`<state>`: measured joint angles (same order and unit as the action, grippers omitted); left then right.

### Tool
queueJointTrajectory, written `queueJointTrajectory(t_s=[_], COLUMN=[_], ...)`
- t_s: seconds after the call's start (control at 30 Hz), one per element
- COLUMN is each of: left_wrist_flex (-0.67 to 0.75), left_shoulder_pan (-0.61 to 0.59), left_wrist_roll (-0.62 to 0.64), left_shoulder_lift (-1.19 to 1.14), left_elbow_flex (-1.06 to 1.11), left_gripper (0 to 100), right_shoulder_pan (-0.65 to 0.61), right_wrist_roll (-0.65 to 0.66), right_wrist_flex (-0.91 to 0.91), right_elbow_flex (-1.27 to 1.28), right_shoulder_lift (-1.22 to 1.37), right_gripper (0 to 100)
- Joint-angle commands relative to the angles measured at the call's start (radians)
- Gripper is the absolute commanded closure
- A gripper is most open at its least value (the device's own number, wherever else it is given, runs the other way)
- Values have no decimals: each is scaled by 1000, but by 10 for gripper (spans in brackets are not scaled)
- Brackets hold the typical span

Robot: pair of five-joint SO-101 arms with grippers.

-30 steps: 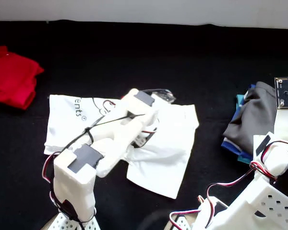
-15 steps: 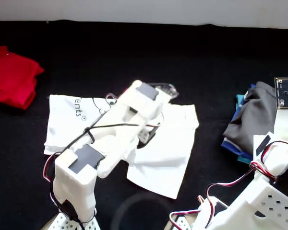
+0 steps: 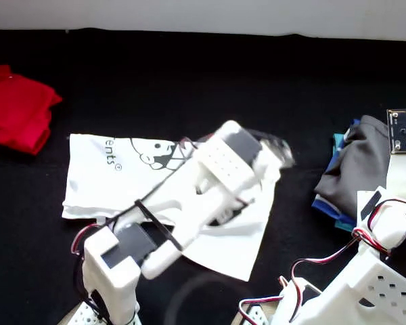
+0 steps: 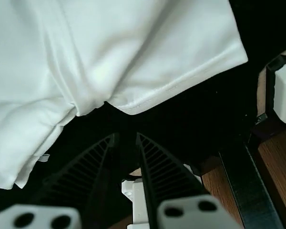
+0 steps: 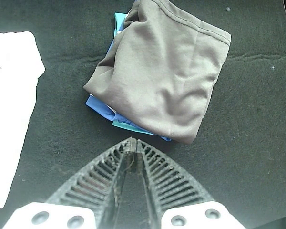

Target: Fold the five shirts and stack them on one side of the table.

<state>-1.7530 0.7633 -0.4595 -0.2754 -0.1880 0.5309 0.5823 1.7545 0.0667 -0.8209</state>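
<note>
The white shirt (image 3: 101, 176) is lying spread on the black table (image 3: 189, 74), near its middle. Its long axis is running left to right across the high view. The printed end is pointing toward the folded red shirt (image 3: 13, 108), which is sitting well apart at the far left. The plain end is pointing toward the stack on the right and sagging toward the near edge. It is lying rumpled rather than flat (a soft ridge of cloth is showing in the left wrist view, beside a hemmed edge (image 4: 181, 83)).

The left arm (image 3: 210, 183) is stretching diagonally over this shirt from the near left toward the far right. The left gripper (image 4: 126, 138) is hovering over bare black table just off the hem, its jaws a narrow gap apart with nothing between them.

On the right side, a folded gray shirt (image 5: 167, 81) is topping the stack. Its long axis is running from the far side toward the near side in the high view, slanting toward the white shirt. A blue shirt (image 5: 99, 106) and a teal shirt (image 5: 118, 21) are peeking out beneath it along the side that faces the white shirt.

The right arm (image 3: 379, 271) is sitting at the near right. The right gripper (image 5: 133, 141) is hanging above the table just beside the stack's near edge, its fingertips pressed together and gripping nothing.
</note>
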Motion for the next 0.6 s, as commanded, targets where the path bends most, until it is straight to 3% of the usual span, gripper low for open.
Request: queueJointTrajectory(t_s=[0.0, 0.37, 0.57], left_wrist_flex=[-9, 293, 353], left_shoulder_pan=[124, 151, 159], left_wrist_roll=[11, 11, 8], left_shoulder_lift=[53, 51, -30], left_elbow_flex=[102, 302, 321], left_gripper=[879, 819, 818], right_shoulder_pan=[8, 8, 7], right_wrist_roll=[11, 11, 11], right_wrist_flex=[8, 8, 8], right_elbow_flex=[-2, 1, 1], right_shoulder_lift=[-12, -12, -12], right_gripper=[979, 979, 979])
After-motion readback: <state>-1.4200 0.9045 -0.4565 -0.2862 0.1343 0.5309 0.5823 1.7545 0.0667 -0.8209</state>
